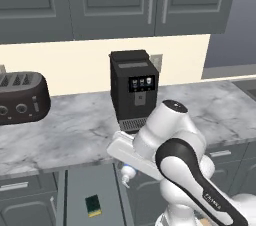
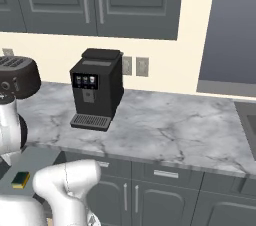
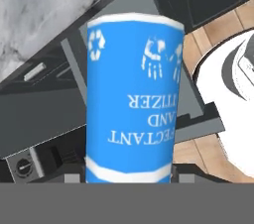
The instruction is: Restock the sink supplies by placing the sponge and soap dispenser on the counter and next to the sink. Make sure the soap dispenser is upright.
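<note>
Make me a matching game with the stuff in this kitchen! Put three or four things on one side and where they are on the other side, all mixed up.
Things:
1. soap dispenser
2. sponge
3. coffee machine
4. toaster

Places:
A. standing on the marble counter, in front of the wall sockets
B. lying low down, below the counter's edge, green face up
C. at the left end of the counter
D. held in the tool, off the counter

Pairs: 1-D, 2-B, 3-A, 4-C
</note>
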Controlling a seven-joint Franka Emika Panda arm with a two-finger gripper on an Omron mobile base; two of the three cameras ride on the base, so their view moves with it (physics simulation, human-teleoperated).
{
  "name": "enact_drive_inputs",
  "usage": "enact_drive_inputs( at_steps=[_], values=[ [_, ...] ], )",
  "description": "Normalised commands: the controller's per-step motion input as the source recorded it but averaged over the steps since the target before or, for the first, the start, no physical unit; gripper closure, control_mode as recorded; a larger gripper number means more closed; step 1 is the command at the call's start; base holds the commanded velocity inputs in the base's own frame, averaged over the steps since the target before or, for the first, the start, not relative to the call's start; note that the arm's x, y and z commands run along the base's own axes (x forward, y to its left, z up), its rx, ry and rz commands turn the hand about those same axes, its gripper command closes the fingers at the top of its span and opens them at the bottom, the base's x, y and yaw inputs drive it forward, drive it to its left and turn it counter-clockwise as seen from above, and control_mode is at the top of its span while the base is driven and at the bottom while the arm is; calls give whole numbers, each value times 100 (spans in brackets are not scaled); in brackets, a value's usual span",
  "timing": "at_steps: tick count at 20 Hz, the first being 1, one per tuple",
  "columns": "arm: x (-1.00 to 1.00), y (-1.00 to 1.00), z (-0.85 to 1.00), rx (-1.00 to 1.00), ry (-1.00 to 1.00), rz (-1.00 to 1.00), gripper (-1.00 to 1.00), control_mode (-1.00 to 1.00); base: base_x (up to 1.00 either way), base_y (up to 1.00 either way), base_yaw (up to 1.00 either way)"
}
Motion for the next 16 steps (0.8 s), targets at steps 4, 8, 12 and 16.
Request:
enact_drive_inputs(
  at_steps=[4,8,12,16],
  values=[
    [7,-5,28,0,3,-17,100,-100,0,0,0],
    [8,-3,31,0,7,-22,100,-100,0,0,0],
    [14,-17,26,1,6,-23,100,-100,0,0,0],
    [21,-51,17,5,1,-15,100,-100,0,0,0]
  ],
)
